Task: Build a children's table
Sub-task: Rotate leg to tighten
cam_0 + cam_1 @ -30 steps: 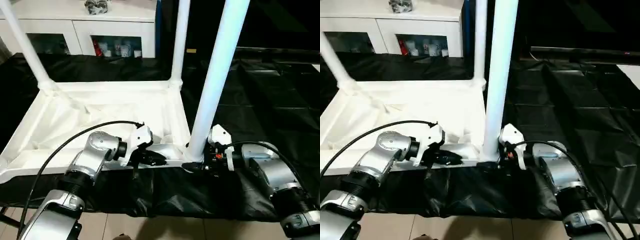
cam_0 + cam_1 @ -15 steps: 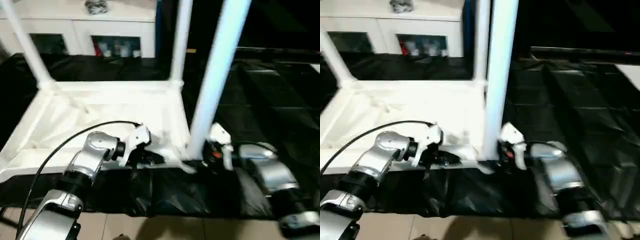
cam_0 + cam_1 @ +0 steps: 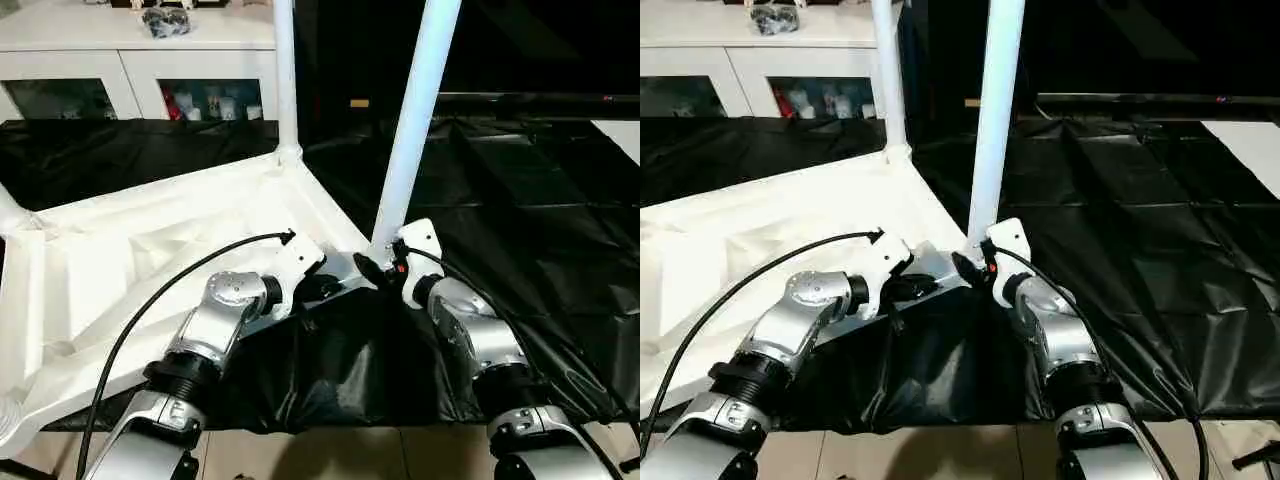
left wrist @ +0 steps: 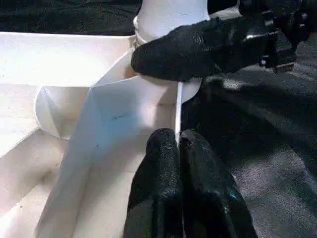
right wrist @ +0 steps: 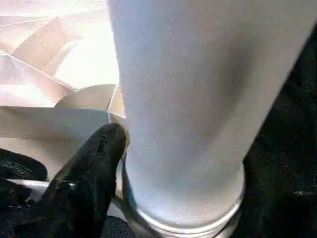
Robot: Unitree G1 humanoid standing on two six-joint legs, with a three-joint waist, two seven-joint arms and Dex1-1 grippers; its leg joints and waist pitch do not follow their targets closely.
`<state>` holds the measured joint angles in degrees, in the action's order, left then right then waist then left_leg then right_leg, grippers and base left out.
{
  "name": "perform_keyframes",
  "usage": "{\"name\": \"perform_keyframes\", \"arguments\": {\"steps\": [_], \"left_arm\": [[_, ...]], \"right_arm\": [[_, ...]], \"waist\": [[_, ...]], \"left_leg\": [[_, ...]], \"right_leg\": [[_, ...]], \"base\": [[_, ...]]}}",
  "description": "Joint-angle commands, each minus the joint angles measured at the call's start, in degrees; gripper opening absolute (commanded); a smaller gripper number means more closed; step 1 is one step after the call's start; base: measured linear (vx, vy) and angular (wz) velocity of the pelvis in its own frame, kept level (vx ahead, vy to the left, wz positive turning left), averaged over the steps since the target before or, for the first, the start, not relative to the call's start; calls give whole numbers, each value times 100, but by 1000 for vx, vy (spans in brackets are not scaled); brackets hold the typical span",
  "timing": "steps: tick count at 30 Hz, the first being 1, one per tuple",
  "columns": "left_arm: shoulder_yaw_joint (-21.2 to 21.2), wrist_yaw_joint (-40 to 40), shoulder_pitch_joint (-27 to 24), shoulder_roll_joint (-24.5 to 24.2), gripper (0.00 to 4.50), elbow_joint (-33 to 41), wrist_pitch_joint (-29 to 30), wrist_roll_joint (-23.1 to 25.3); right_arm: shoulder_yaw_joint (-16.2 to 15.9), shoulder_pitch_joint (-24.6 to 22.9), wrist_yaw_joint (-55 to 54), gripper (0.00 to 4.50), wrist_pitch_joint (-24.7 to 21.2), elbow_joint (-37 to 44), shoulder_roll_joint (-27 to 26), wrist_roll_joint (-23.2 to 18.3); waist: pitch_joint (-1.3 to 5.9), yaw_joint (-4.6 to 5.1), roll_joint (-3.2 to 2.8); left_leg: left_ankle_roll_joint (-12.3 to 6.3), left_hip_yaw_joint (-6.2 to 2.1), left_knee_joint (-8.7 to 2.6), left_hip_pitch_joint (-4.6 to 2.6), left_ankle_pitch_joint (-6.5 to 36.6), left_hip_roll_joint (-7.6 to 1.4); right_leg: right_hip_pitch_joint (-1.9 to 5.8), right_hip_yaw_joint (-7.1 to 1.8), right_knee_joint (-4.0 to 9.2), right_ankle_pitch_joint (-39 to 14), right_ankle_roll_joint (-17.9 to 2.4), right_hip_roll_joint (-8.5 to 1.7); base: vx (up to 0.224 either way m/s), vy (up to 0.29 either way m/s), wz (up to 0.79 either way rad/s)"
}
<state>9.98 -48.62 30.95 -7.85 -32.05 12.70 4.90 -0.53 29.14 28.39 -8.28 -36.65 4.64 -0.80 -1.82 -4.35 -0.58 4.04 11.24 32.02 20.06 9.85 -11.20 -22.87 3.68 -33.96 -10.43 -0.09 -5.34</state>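
The children's table lies upside down on a black sheet, its white ribbed tabletop facing up. One leg stands in the near right corner socket and another leg in the far right one. My left gripper is shut on the thin rim of the tabletop just beside the near right socket. My right gripper holds the base of the near leg from the other side, one finger pressed against the tube above the socket collar. Its second finger is hidden behind the leg.
A white cabinet with glass doors stands behind the sheet. The black sheet spreads wide to the right, with a dark bar at its far edge. Tiled floor shows below the near edge. My left arm's black cable arcs over the tabletop.
The tabletop has swung round, its left side coming nearer me, with both grippers still at the near right corner. The view has also shifted.
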Motion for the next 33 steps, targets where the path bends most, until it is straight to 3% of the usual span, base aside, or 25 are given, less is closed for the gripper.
{"name": "perform_keyframes", "arguments": {"steps": [1,5,13,16,21,22,33], "left_arm": [[145,-75,25,323,0,170,-88,-242],[247,-584,58,-31,0,179,-245,-253],[368,-1266,153,-390,0,61,-407,-269],[418,-1554,163,-462,0,61,-446,-317],[534,-2013,166,-598,0,65,-570,-436],[540,-2035,166,-606,0,67,-575,-438],[546,-2349,192,-705,0,69,-626,-482]], "right_arm": [[-604,-139,609,379,-129,-133,-277,4],[-851,-283,1549,379,147,157,253,-51],[-1206,-635,3556,379,-9,889,1017,-483],[-1376,-665,3987,379,-19,963,1224,-496],[-1576,-693,4375,379,-98,1118,1425,-412],[-1582,-695,4393,356,-106,1130,1432,-418],[-1551,-555,4261,294,49,1043,1367,-261]], "waist": [[227,-11,58],[241,-33,60],[273,-140,44],[263,-165,62],[241,-204,76],[243,-212,70],[254,-232,91]], "left_leg": [[-129,-125,-406,-6,1936,-171],[-199,-108,-387,12,1814,-170],[-397,-72,-334,29,1331,-207],[-398,-64,-329,21,1376,-208],[-320,-75,-356,1,1543,-222],[-308,-78,-358,-1,1555,-223],[-265,-71,-351,-2,1452,-221]], "right_leg": [[164,-222,560,-2438,-683,-299],[200,-227,527,-2100,-775,-297],[261,-206,403,-1111,-1168,-268],[260,-203,419,-1252,-1214,-284],[234,-216,462,-1805,-1047,-302],[233,-217,464,-1823,-1041,-306],[241,-220,429,-1570,-1112,-307]], "base": [[0,0,0],[0,0,0],[0,0,0],[0,0,0],[0,0,0],[0,0,0],[0,0,0]]}}
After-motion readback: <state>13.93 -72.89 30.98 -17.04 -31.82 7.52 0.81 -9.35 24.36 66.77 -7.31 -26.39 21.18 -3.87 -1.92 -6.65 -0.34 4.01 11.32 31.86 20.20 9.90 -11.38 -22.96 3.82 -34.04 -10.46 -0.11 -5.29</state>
